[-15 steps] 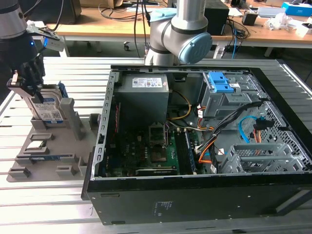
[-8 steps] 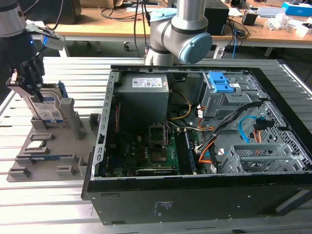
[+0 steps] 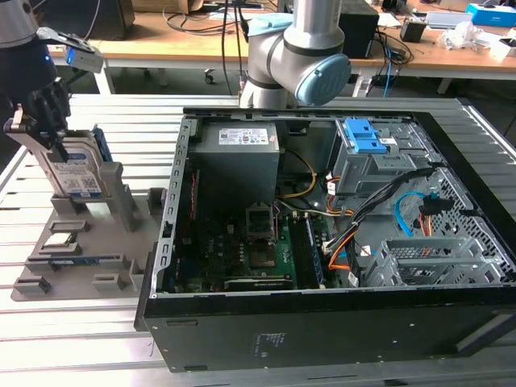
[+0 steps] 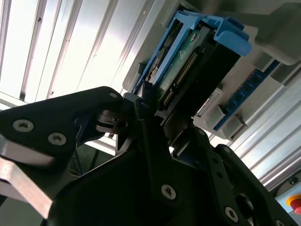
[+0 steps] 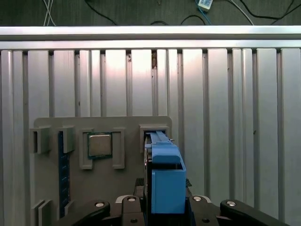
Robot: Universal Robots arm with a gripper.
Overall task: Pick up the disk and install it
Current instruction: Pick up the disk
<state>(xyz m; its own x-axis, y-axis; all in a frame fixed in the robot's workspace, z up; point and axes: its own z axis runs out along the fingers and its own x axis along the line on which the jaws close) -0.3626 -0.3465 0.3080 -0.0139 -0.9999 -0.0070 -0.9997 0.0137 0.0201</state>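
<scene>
The jaws of the gripper [image 5: 164, 209] are clamped on the disk [image 5: 167, 183], which stands on edge in a slot of the grey holder [image 5: 129, 127]. The first wrist view shows a processor chip [image 5: 99, 145] lying beside it; the second wrist view shows its green circuit board [image 4: 186, 56]. In the exterior view, an open computer case [image 3: 322, 339] lies on the ribbed metal desk [image 3: 81, 355], with cluttered benches [image 3: 161, 47] behind.
</scene>
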